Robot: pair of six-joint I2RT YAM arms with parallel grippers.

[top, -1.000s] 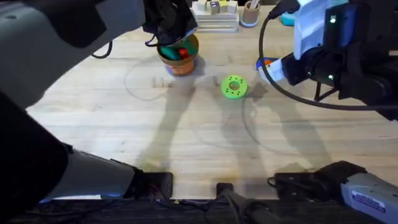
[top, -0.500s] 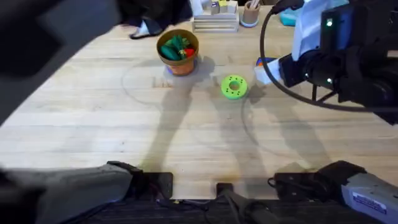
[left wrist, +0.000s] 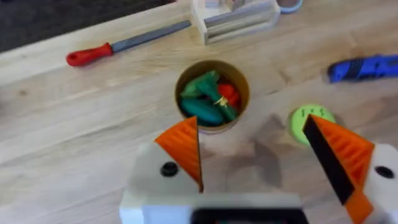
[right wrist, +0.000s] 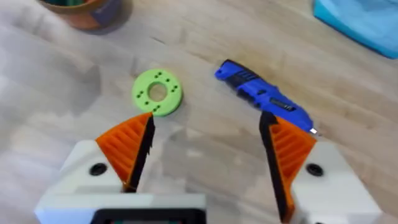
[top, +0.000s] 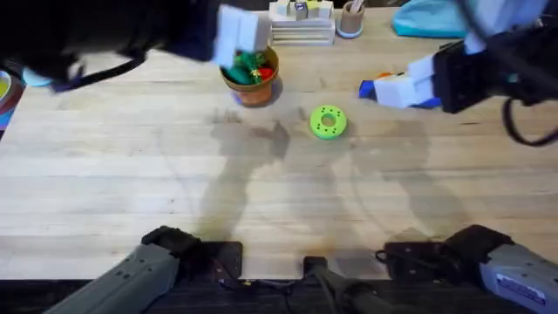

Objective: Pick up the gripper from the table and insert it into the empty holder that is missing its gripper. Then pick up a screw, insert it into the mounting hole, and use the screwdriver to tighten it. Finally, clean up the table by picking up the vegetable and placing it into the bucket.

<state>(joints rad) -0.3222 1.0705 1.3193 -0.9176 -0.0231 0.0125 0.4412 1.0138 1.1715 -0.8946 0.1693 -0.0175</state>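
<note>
The brown-orange bucket stands at the back middle of the table. A green vegetable lies inside it beside a red piece. My left gripper hovers open just behind and above the bucket, holding nothing. The blue screwdriver lies flat on the table to the right. My right gripper hangs open above it, empty. The loose gripper part, its holder and the screw are out of view.
A flat green disc with a centre hole lies between bucket and screwdriver. A red-handled tool, a wooden rack, a small cup and a blue cloth line the back edge.
My left arm has moved towards the bucket. The right arm has moved away from the camera and now hangs over the blue screwdriver.
</note>
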